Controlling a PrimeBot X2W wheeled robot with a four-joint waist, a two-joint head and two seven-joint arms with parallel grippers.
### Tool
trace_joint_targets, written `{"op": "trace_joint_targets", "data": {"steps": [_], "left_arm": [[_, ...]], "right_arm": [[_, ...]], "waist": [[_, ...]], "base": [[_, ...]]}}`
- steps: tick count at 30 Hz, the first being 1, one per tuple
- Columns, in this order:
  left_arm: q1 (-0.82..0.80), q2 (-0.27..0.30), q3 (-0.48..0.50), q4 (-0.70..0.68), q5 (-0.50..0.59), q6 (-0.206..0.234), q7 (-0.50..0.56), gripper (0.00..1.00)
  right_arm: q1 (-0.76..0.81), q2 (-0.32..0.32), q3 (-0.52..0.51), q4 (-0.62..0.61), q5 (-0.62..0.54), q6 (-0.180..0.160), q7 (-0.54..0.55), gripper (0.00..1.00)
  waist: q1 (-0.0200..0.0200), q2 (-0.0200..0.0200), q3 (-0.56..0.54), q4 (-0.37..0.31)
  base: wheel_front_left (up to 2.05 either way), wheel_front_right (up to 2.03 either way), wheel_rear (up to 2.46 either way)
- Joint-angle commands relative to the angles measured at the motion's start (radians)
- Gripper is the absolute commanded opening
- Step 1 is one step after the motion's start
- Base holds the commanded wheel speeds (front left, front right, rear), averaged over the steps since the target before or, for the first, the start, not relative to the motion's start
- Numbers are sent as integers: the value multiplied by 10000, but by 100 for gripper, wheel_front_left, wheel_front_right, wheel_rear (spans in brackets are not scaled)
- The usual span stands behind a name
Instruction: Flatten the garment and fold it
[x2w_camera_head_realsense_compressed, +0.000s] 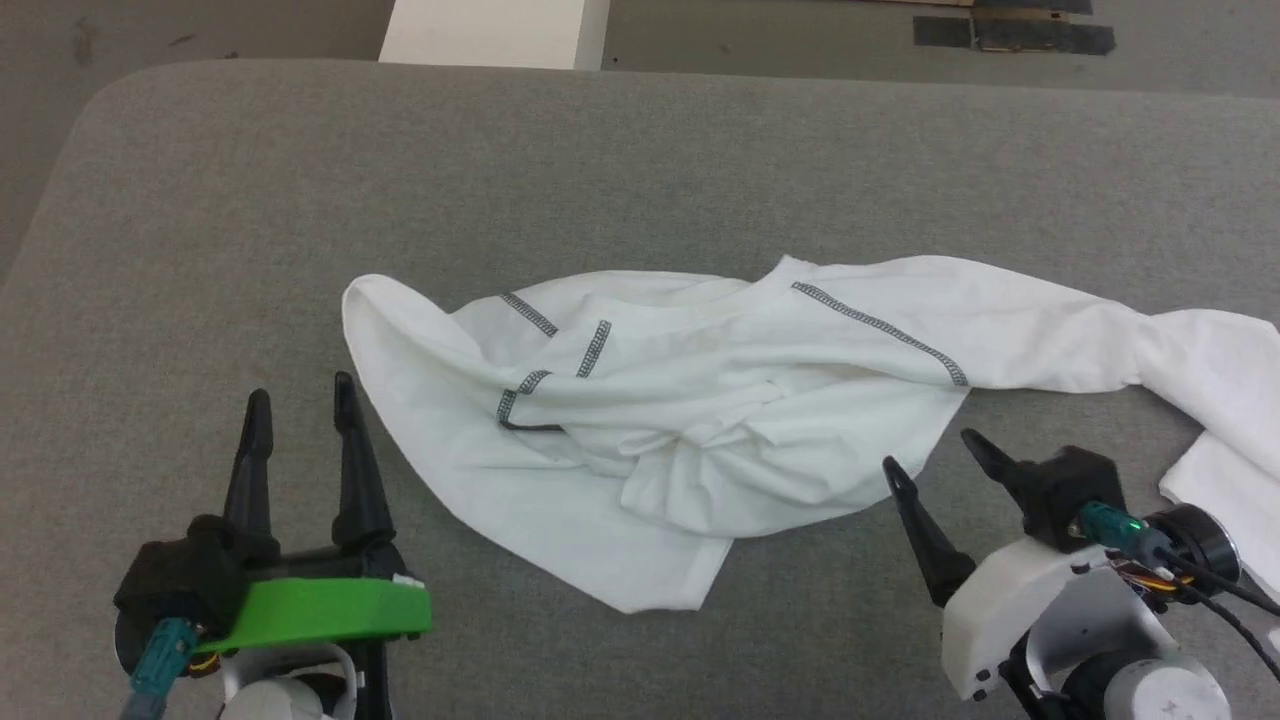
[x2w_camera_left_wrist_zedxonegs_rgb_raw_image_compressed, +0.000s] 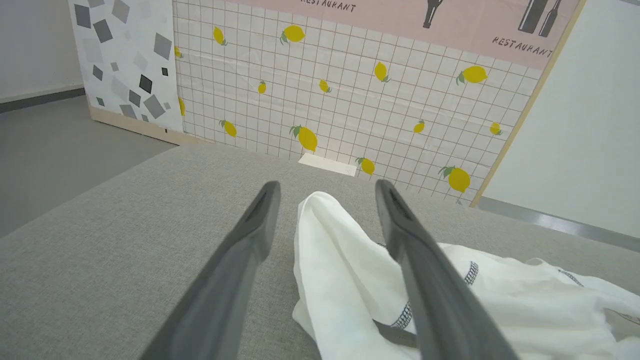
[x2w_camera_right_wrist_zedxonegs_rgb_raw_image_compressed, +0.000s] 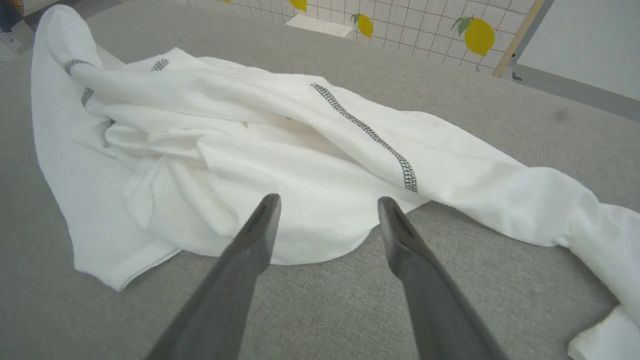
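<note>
— Dark fingers of the left gripper (x2w_camera_head_realsense_compressed: 300, 388): apart or together?
— Apart, gripping nothing; just beside the rolled left edge of the garment (x2w_camera_head_realsense_compressed: 700, 400). Not touching it.
— Right gripper (x2w_camera_head_realsense_compressed: 928, 450)?
— Spread too, empty, near the lower hem.
— Garment?
— Lies crumpled on the grey table (x2w_camera_head_realsense_compressed: 250, 200); middle buried under folds, one sleeve cut off at the right edge of the head view.

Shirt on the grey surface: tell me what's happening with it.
A two-armed robot is working on the shirt, which lies crumpled and unfolded on the grey surface. Both pincers are open and hold nothing: the left pincer sits by its left edge, the right pincer by its near edge.
</note>
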Motion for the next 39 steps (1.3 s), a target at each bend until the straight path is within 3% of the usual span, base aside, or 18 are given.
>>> {"op": "trace_joint_targets", "data": {"steps": [1, 11, 12, 13, 14, 21, 28, 34, 39], "left_arm": [[24, -85, -32, 29, 65, -53, -70, 100], [-447, -326, -153, 337, 266, -217, -90, 100], [-466, -347, -150, 368, 295, -233, -90, 100], [-476, -362, -147, 389, 318, -244, -91, 100], [-488, -381, -150, 419, 347, -259, -91, 100], [-448, -450, 12, 559, 422, -383, -92, 100], [-138, -484, 93, 592, 375, -542, -92, 100], [-33, -516, 69, 591, 323, -655, -93, 100], [101, -527, 188, 570, 307, -694, -93, 100]], "right_arm": [[-314, -205, 180, 153, -43, -15, 249, 100], [-2115, -1874, 2329, 2169, 12, -15, 1217, 100], [-2270, -1981, 2530, 2443, 102, -15, 1350, 95], [-2398, -2051, 2653, 2601, 161, -15, 1401, 57], [-2554, -2115, 2756, 2740, 225, -15, 1395, 0], [-3146, -2055, 2205, 2339, 1198, -15, 1271, 0], [-2849, -2715, 1053, 33, 2553, -15, 2468, 0], [-1025, -2825, -397, -2057, 3557, -15, 4153, 0], [1740, -3483, -1784, -2970, 3665, -15, 6408, 0]], "waist": [[0, 0, 260, 271], [0, 0, 585, 694], [0, 0, 573, 706], [0, 0, 564, 710], [0, 0, 546, 714], [0, 0, 234, 408], [0, 0, -226, -100], [0, 0, -269, -296], [0, 0, -190, -422]], "base": [[0, 0, 0], [0, 0, 0], [0, 0, 0], [0, 0, 0], [0, 0, 0], [0, 0, 0], [0, 0, 0], [0, 0, 0], [0, 0, 0]]}}
